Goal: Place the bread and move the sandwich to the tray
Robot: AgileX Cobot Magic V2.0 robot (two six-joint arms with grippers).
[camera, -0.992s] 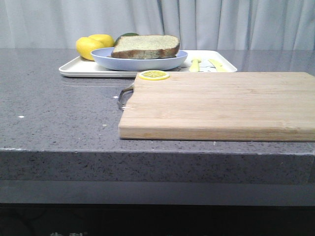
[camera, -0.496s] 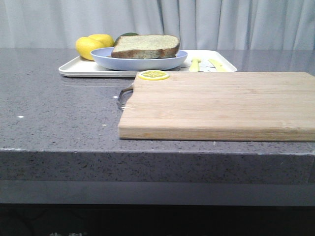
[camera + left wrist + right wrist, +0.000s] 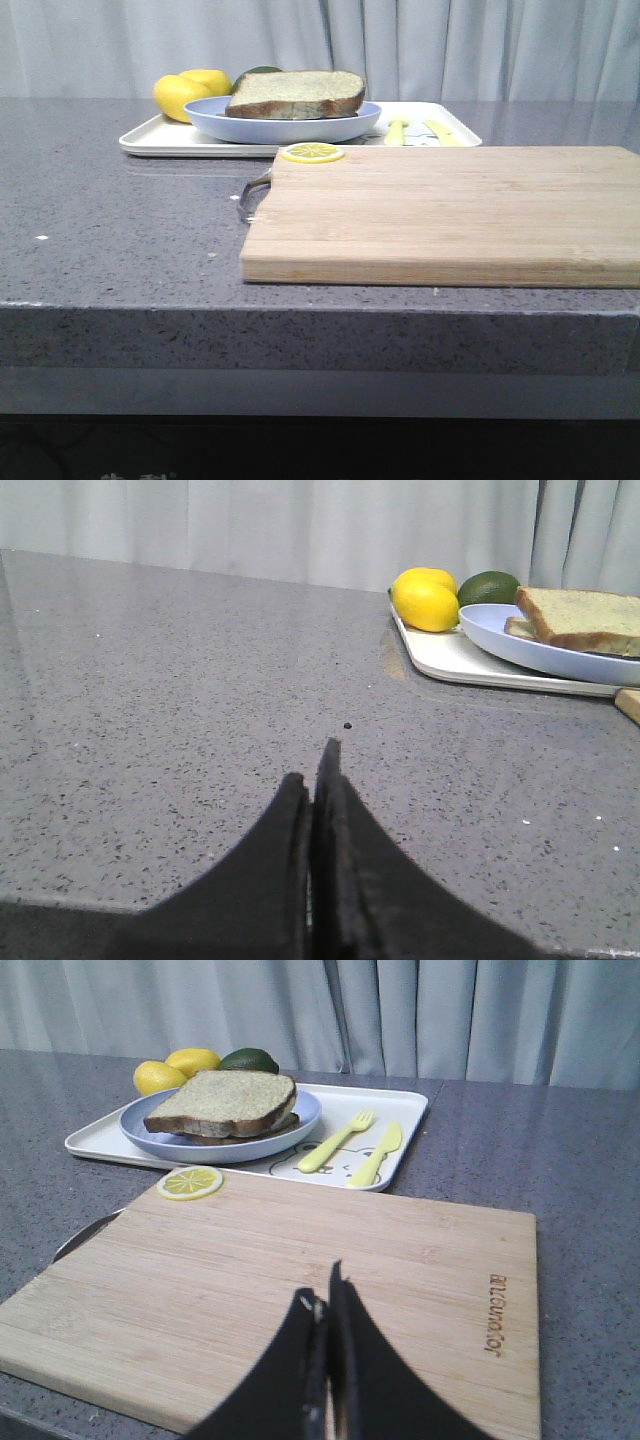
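Observation:
The sandwich (image 3: pixel 296 94), two speckled tan bread slices stacked, lies on the pale blue plate (image 3: pixel 210 122), which stands on the cream tray (image 3: pixel 150 140) at the back of the counter. It also shows in the right wrist view (image 3: pixel 224 1103) and partly in the left wrist view (image 3: pixel 585 620). The egg is hidden. No separate loose bread slice is in view. My left gripper (image 3: pixel 315 780) is shut and empty over bare counter, left of the tray. My right gripper (image 3: pixel 325 1295) is shut and empty over the wooden cutting board (image 3: pixel 300 1280). Neither gripper shows in the front view.
Two lemons (image 3: pixel 185 92) and an avocado (image 3: pixel 249 1059) sit at the tray's far left. A yellow fork (image 3: pixel 336 1140) and knife (image 3: pixel 378 1153) lie on the tray's right part. A lemon slice (image 3: pixel 312 153) lies on the board's far left corner. The board has a metal handle (image 3: pixel 252 196).

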